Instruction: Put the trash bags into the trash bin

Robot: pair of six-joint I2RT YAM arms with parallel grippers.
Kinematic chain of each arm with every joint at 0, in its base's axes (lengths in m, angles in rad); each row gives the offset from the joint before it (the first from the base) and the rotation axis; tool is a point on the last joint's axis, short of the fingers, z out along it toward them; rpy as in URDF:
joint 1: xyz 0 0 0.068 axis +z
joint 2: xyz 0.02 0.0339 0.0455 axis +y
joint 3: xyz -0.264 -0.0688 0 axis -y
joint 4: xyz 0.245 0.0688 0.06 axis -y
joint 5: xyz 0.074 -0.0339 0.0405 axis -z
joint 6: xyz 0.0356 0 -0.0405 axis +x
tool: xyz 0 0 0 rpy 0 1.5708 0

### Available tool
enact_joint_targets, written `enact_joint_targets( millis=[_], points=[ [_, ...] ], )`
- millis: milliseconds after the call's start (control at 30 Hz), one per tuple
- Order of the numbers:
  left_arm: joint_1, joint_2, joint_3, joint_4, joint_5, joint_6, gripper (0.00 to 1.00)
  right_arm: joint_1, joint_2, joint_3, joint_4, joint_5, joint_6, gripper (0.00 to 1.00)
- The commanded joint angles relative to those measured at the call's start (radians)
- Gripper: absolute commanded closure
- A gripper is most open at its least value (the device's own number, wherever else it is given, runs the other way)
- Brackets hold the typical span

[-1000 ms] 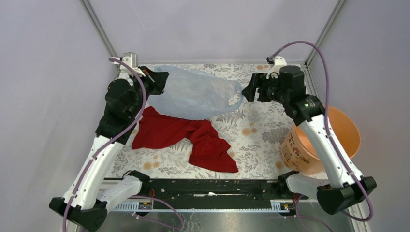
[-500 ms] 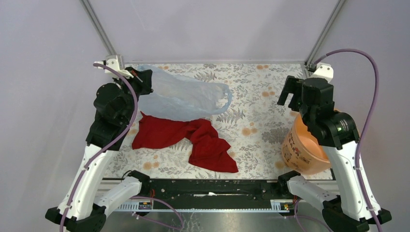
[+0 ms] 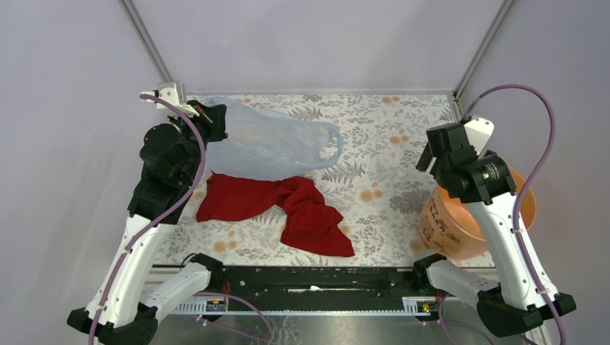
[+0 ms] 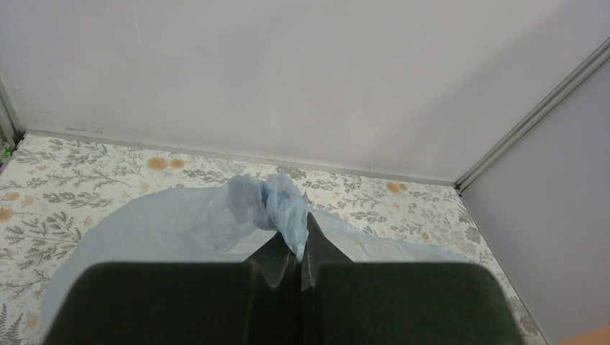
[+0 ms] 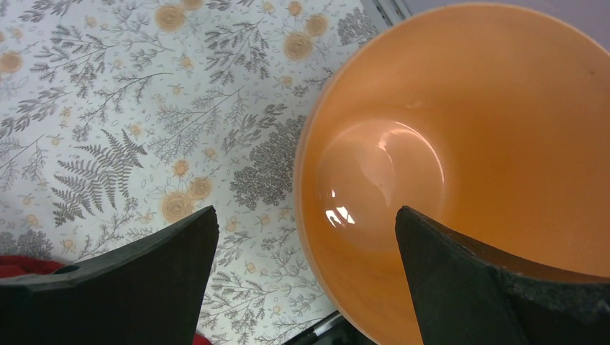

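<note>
The left gripper (image 4: 298, 248) is clenching a bunched fold of the thin, wrinkled pale-blue plastic film bag (image 3: 277, 147), whose body is lying spread on the flowered table (image 3: 388, 136) at far left, its near edge meeting the crumpled red cloth (image 3: 288, 205). The right gripper (image 5: 306, 215) is hanging released, fingers wide, over the round orange plastic bucket (image 5: 503, 144), well apart from the bag. The film is looking light, limp and slippery; gathered bunches are likely offering the surest hold
</note>
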Motion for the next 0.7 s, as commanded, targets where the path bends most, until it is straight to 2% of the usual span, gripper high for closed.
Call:
enact_joint_targets(
  millis=[0, 100, 200, 333, 467, 533, 667],
  points=[
    [0.005, -0.003, 0.013, 0.036, 0.01, -0.007, 1.0, 0.004, -0.052, -0.03, -0.075, 0.068, 0.128, 0.0],
    [0.005, -0.001, 0.009, 0.041, 0.025, -0.016, 1.0, 0.004, -0.063, -0.071, -0.095, 0.071, 0.193, 0.0],
    [0.005, 0.001, 0.009, 0.044, 0.031, -0.017, 1.0, 0.003, -0.049, -0.134, -0.022, 0.058, 0.162, 0.01],
    [0.005, 0.0, 0.013, 0.043, 0.037, -0.014, 1.0, 0.002, -0.026, -0.233, 0.105, 0.044, 0.155, 0.07],
    [0.005, -0.012, 0.017, 0.04, 0.037, -0.006, 1.0, -0.002, -0.009, -0.336, 0.262, 0.052, 0.111, 0.2],
    [0.005, -0.011, 0.024, 0.03, 0.034, 0.0, 1.0, -0.001, 0.012, -0.347, 0.309, 0.069, 0.078, 0.35],
    [0.005, -0.015, 0.026, 0.022, 0.026, 0.004, 1.0, -0.001, 0.037, -0.344, 0.404, 0.05, -0.008, 0.5]
  ],
)
